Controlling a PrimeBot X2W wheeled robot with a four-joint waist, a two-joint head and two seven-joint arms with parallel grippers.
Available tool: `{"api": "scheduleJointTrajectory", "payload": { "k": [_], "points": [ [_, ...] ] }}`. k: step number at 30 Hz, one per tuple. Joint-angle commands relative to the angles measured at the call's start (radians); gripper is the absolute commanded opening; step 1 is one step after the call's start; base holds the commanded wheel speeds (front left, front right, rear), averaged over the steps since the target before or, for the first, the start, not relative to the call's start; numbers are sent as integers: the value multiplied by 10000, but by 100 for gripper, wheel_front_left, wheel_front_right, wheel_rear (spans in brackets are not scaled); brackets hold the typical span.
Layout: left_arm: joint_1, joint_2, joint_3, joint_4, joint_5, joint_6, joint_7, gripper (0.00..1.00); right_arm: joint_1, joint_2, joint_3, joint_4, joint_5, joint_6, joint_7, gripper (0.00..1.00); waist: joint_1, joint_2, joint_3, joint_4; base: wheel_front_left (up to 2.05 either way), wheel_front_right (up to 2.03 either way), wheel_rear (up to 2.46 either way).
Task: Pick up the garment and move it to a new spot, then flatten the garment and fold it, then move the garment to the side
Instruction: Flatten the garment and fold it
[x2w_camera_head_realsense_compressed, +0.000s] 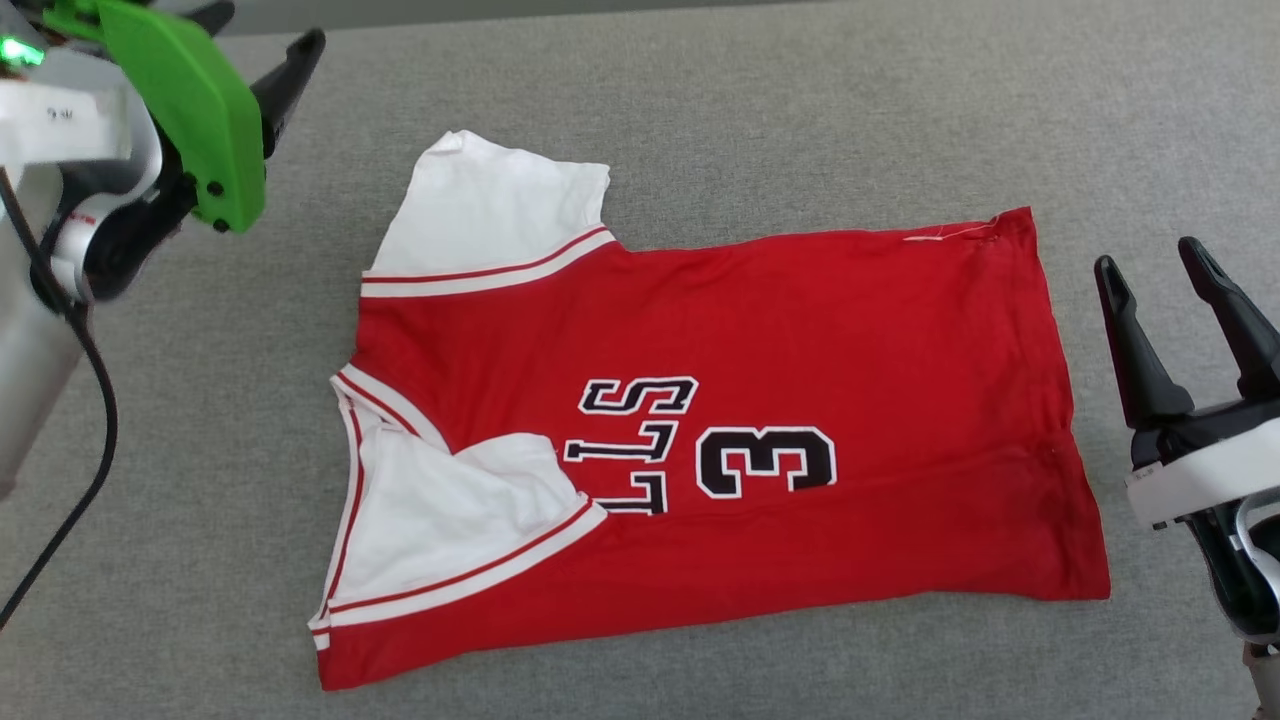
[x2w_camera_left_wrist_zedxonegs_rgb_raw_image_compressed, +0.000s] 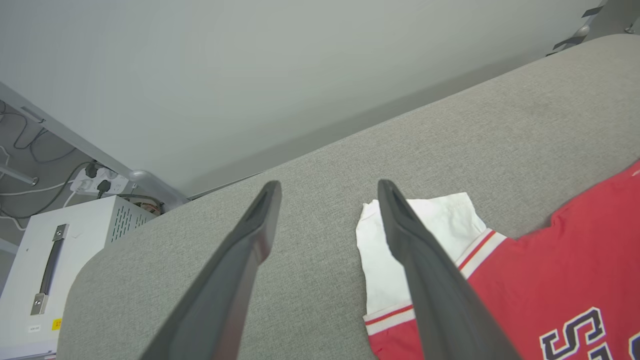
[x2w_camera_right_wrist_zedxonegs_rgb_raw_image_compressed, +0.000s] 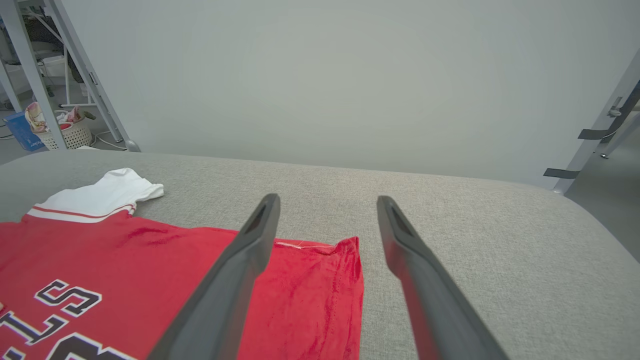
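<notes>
The garment (x2w_camera_head_realsense_compressed: 800, 400) lies flat on the grey padded table (x2w_camera_head_realsense_compressed: 700, 100), collar to the left and hem to the right. It is red with white sleeves, black letters and a number 3. The far sleeve (x2w_camera_head_realsense_compressed: 490, 215) spreads outward. The near sleeve (x2w_camera_head_realsense_compressed: 450, 520) is folded onto the chest and covers part of the letters. My left gripper (x2w_camera_head_realsense_compressed: 268, 28) hovers open beyond the far-left sleeve (x2w_camera_left_wrist_zedxonegs_rgb_raw_image_compressed: 415, 235), with its fingers (x2w_camera_left_wrist_zedxonegs_rgb_raw_image_compressed: 328, 184) apart and holding nothing. My right gripper (x2w_camera_head_realsense_compressed: 1148, 256) is open just right of the hem (x2w_camera_right_wrist_zedxonegs_rgb_raw_image_compressed: 345, 280), its fingers (x2w_camera_right_wrist_zedxonegs_rgb_raw_image_compressed: 328, 198) apart near the far hem corner.
Bare grey surface surrounds the garment on all sides. A black cable (x2w_camera_head_realsense_compressed: 90, 450) hangs from my left arm. Off the table's edge stand a white cabinet (x2w_camera_left_wrist_zedxonegs_rgb_raw_image_compressed: 50, 260), a laundry basket (x2w_camera_right_wrist_zedxonegs_rgb_raw_image_compressed: 70, 132) and metal frame legs (x2w_camera_right_wrist_zedxonegs_rgb_raw_image_compressed: 590, 145).
</notes>
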Motion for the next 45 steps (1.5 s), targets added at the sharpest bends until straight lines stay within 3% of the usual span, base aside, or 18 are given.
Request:
{"api": "scheduleJointTrajectory", "payload": {
  "k": [1, 5, 13, 24, 25, 26, 27, 36, 40, 45],
  "points": [
    [-459, -237, -47, 361, 3, -124, 308, 100, -244, 92, -26, -156, -127, -9, -70, 100, 0, 0, 902, -553, 0, 0, 0],
    [-1484, -874, -256, 1507, -425, -482, 1658, 100, -545, 204, 98, -454, -365, -9, -60, 100, 0, 0, 1418, -851, 0, 0, 0],
    [-2473, -1378, -956, 3283, -627, -885, 3719, 100, -1049, 298, 380, -577, -480, -9, -76, 100, 0, 0, 2203, -1376, 0, 0, 0],
    [-2090, -1218, -1694, 4130, -837, -1147, 4463, 100, -1301, 344, 479, -203, -385, -9, -342, 100, 0, 0, 2483, -1591, 0, 0, 0],
    [-2035, -1197, -1722, 4093, -896, -1157, 4435, 93, -1320, 340, 466, -172, -363, -9, -358, 100, 0, 0, 2464, -1584, 0, 0, 0],
    [-1986, -1189, -1719, 4065, -961, -1163, 4366, 9, -1337, 333, 455, -146, -346, -9, -369, 100, 0, 0, 2447, -1572, 0, 0, 0],
    [-1917, -1179, -1756, 4039, -1018, -1168, 4331, 0, -1356, 324, 439, -108, -329, -9, -378, 100, 0, 0, 2416, -1549, 0, 0, 0],
    [-1783, -1085, -2110, 3216, -1012, -1182, 2979, 0, -1848, -263, 169, -185, -52, -9, 102, 100, 0, 0, 1624, -1006, 0, 0, 0],
    [-1610, -1049, -2262, 2658, -1012, -1183, 2170, 0, -2437, -1238, 382, -248, 226, -9, 1205, 100, 0, 0, 1150, -602, 0, 0, 0],
    [-1228, -865, -2528, 1843, -996, -1184, 1422, 0, -3478, -2487, 1476, -32, 1549, -9, 3499, 100, 0, 0, 676, -186, 0, 0, 0]
  ]
}}
